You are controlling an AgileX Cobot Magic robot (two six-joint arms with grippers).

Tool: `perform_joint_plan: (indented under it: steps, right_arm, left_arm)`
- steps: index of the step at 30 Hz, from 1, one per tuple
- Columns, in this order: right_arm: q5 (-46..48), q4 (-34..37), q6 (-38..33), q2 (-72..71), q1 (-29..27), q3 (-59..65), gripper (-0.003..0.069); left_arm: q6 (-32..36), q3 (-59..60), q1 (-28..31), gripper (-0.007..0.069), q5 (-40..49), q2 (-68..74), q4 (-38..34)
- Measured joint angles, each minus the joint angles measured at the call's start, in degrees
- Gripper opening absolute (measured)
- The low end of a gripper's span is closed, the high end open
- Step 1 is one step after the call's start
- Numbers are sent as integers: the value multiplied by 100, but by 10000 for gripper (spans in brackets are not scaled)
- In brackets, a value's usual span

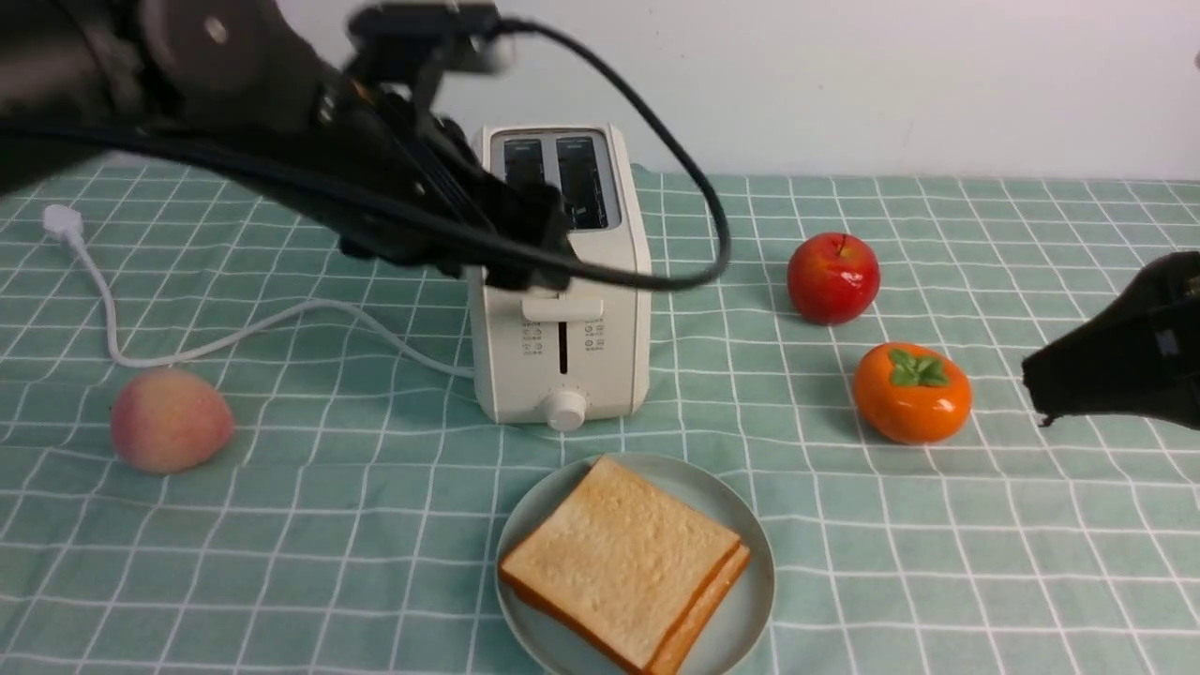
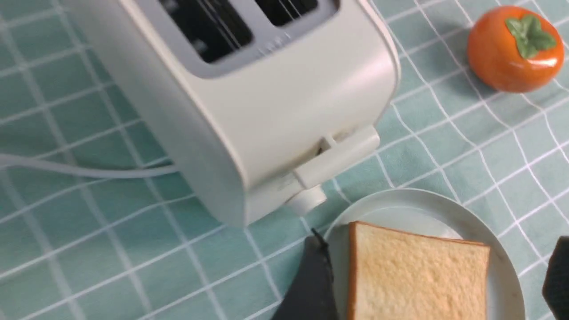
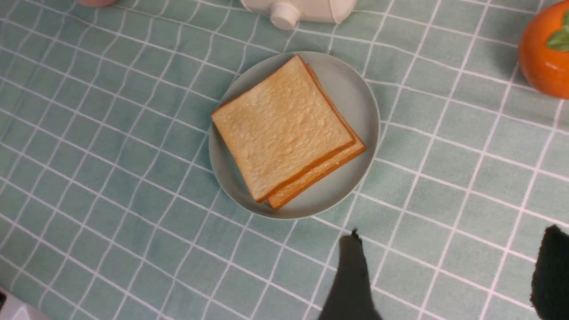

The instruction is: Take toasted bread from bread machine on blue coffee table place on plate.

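Front view: the toasted bread [image 1: 623,553] lay stacked on the plate [image 1: 759,609], at 6 o'clock from the bread machine [image 1: 562,328].

Left wrist view: your left gripper [image 2: 438,249] stood apart and empty. Your best move was probably a straight lift, clear of the lever [image 2: 338,155].

Right wrist view: your right gripper [image 3: 451,240] stood apart and empty.

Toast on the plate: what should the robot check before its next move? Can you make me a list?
1. Both slices of toast lie on the plate, stacked, within its rim: ok.
2. Toaster slots are empty: ok.
3. Left gripper is open and holding nothing: ok.
4. Right gripper is open and holding nothing, off to the side of the plate: ok.
5. Apple and orange fruit sit apart from the plate: ok.
6. Left arm has room to pull back without bumping the toaster: cannot tell, it hangs close to it.
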Motion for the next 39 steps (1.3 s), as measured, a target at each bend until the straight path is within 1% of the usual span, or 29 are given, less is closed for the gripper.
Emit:
perform_joint_plan:
  steps: [1, 2, 4, 5, 6, 7, 8, 9, 10, 12, 14, 17, 18, 19, 22, 25, 31, 35, 39]
  right_arm:
    - [-18, -10, 0, -15, 0, 7, 481]
    - [-231, -24, 0, -139, 0, 147, 416]
    - [-622, -24, 0, -387, 0, 422, 325]
    - [-999, -24, -12, -634, 0, 663, 242]
    - [-1140, -24, -21, -680, 0, 773, 227]
    - [-1639, -24, -97, -1028, 0, 1212, 107]
    - [-2004, -24, -183, -1292, 0, 1567, 46]
    - [-2353, -24, -314, -1616, 0, 2026, 8]
    - [-2679, -24, -408, -1887, 0, 2427, -10]
    - [-3263, -30, -510, -2359, 0, 3158, -20]
    - [-3648, -25, -510, -2727, 0, 3777, -20]
    - [-4261, -25, -528, -3312, 0, 4827, -20]
    - [-4298, -25, -528, -3312, 0, 4885, -20]
    - [-4542, -25, -528, -3493, 0, 5297, -20]
    - [-4834, -20, -528, -3639, 0, 5842, -20]
    - [-4934, 6, -535, -3651, 0, 6259, -20]
    - [-4934, 35, -535, -3651, 0, 6975, -18]
    - [-4965, 158, -492, -3651, 0, 7094, -15]
    - [-5035, 216, -487, -3651, 0, 7094, -13]
  left_arm:
    - [-68, -55, 0, 593, 124, -67, 151]
    - [-656, -176, 0, 542, 592, -406, 698]
    - [-1104, -162, 0, 464, 1030, -738, 1171]
    - [-1374, -67, 0, 399, 1204, -1019, 1367]
    - [-1413, -67, 0, 399, 1226, -1069, 1367]
    - [-1634, 135, 0, 311, 1308, -1435, 1488]
    - [-1731, 334, 0, 244, 1309, -1715, 1484]
    - [-1808, 630, 0, 162, 1294, -2012, 1442]
    - [-1837, 925, 0, 94, 1248, -2319, 1370]
    - [-1874, 1619, 0, 0, 1082, -2959, 1182]
    - [-1888, 2169, 0, -14, 859, -3465, 1032]
    - [-1895, 3535, 0, -14, 232, -4387, 584]
    - [-1895, 3611, 0, -14, 187, -4439, 557]
    - [-1895, 4120, 0, -14, -202, -4803, 382]
    - [-1899, 4996, 0, -14, -915, -5237, 164]
    - [-1899, 5570, 0, -14, -1423, -5423, 106]
    - [-1899, 6334, 0, -14, -1632, -5437, 78]
    - [-1899, 6546, 0, -14, -1600, -5437, 78]
    - [-1899, 6588, 0, -14, -1386, -5437, 78]
